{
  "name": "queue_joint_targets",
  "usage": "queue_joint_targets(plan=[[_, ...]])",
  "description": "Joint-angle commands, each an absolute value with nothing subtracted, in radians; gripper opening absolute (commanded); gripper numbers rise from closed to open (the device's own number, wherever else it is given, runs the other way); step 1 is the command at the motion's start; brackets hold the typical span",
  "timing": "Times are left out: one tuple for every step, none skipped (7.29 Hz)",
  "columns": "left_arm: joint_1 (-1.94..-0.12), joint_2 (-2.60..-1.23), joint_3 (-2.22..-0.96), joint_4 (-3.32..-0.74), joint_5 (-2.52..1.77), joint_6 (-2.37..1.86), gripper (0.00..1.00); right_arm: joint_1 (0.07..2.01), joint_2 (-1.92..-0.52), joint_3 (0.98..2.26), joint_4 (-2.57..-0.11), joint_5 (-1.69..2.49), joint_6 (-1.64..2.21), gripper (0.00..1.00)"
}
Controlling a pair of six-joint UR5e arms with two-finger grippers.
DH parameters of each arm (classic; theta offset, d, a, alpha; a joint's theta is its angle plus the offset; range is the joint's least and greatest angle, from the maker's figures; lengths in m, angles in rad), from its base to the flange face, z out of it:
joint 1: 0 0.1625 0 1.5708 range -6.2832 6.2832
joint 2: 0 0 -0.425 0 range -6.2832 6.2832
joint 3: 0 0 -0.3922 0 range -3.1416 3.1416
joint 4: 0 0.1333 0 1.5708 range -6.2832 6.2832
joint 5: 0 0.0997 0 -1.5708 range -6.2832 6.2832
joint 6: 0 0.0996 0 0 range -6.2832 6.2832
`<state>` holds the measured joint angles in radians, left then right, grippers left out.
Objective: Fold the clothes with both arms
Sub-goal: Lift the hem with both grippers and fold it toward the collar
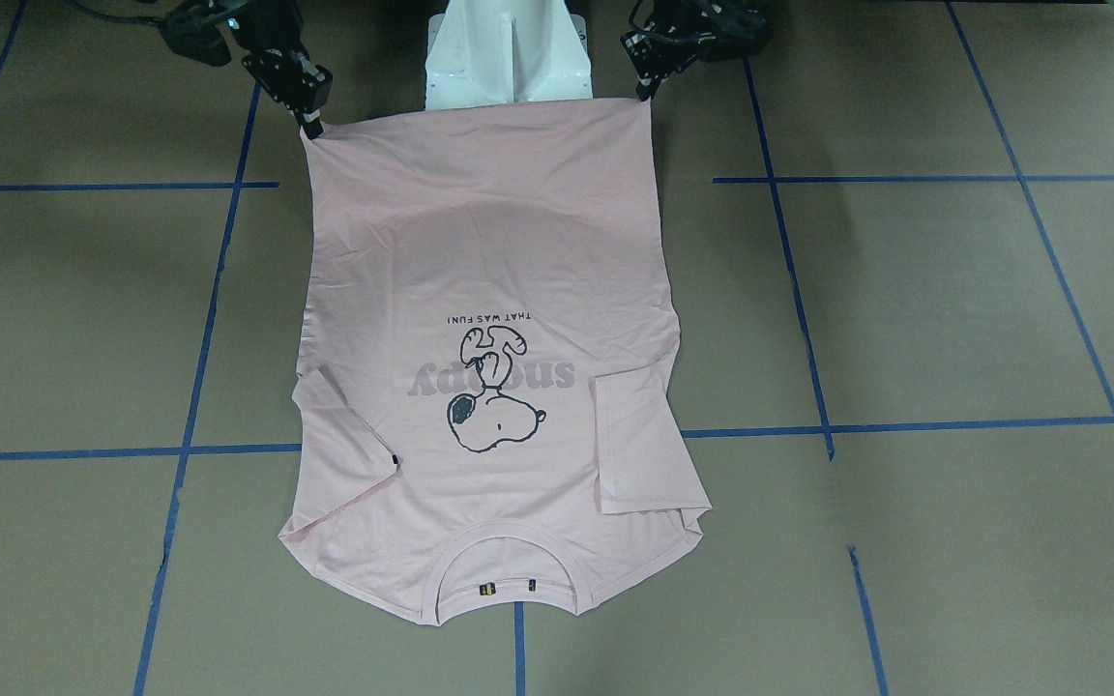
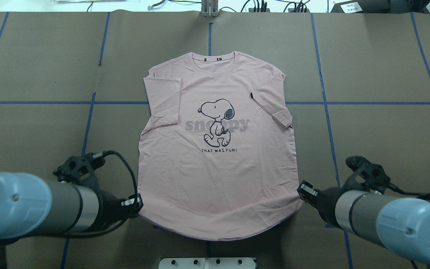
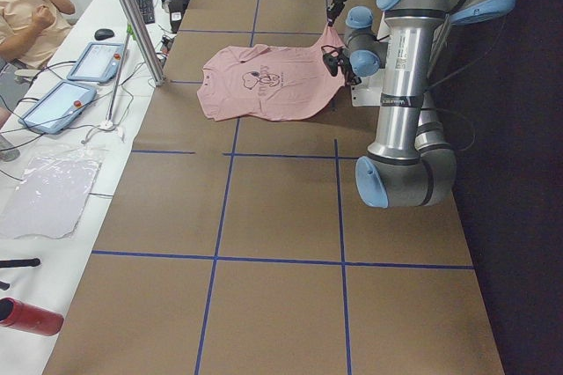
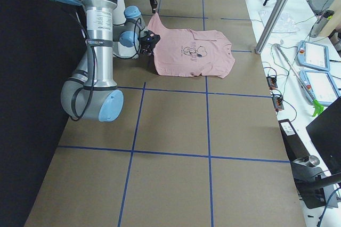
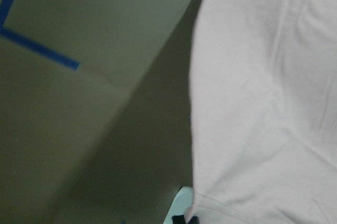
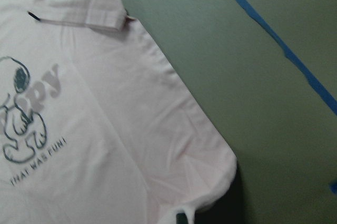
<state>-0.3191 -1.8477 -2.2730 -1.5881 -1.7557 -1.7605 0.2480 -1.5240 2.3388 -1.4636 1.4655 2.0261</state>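
Overhead exterior view: we are seeing the pink shirt (image 2: pixel 218 179) lying front-up in the middle of the brown table (image 2: pixel 32 59); its collar (image 2: pixel 215 61) is at the side far from the robot and its hem is pointing toward the robot. The cartoon dog (image 2: pixel 217 121) and the grey lettering are facing up. The sleeve on the robot's left (image 2: pixel 162 101) is lying folded inward over the chest. The sleeve on the robot's right (image 2: pixel 273 106) is doing the same, with a small black tag (image 2: pixel 251 95) showing at its edge.

We are noting the left gripper (image 2: pixel 137 204) at the hem corner on the robot's left, fingers closed and pinching the cloth; the right gripper (image 2: pixel 301 191) is pinching the opposite hem corner the same way.

Front-facing view is showing both corners drawn up to the grippers, with the hem edge stretched fairly straight between them, just in front of the white pedestal (image 1: pixel 509 58). The side views are showing those corners raised off the table while the chest and collar end are resting flat.

Wrist views are each showing pink cloth running down to a fingertip at the bottom edge. Blue tape lines (image 2: pixel 327 112) are crossing the table, and some are passing under the shirt.
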Motion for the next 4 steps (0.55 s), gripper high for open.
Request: queue_joint_targets(plan=[[-0.524,-2.006,-2.018,-1.626,-1.756,-1.573,0.00,0.473,-1.274,2.071,-1.466,1.521,1.825,0.00],[-0.594,-2.008,-1.891,-1.737,-1.756,-1.533,0.00,0.567,-1.173,1.911,-1.465,1.567,1.743,0.00],[-0.656,-2.025,-1.747,-1.905,-1.743,-1.523,0.00,0.633,-1.114,1.800,-1.457,1.569,1.670,0.00],[-0.698,-2.054,-1.639,-1.995,-1.718,-1.487,0.00,0.690,-1.076,1.723,-1.457,1.569,1.610,0.00]])
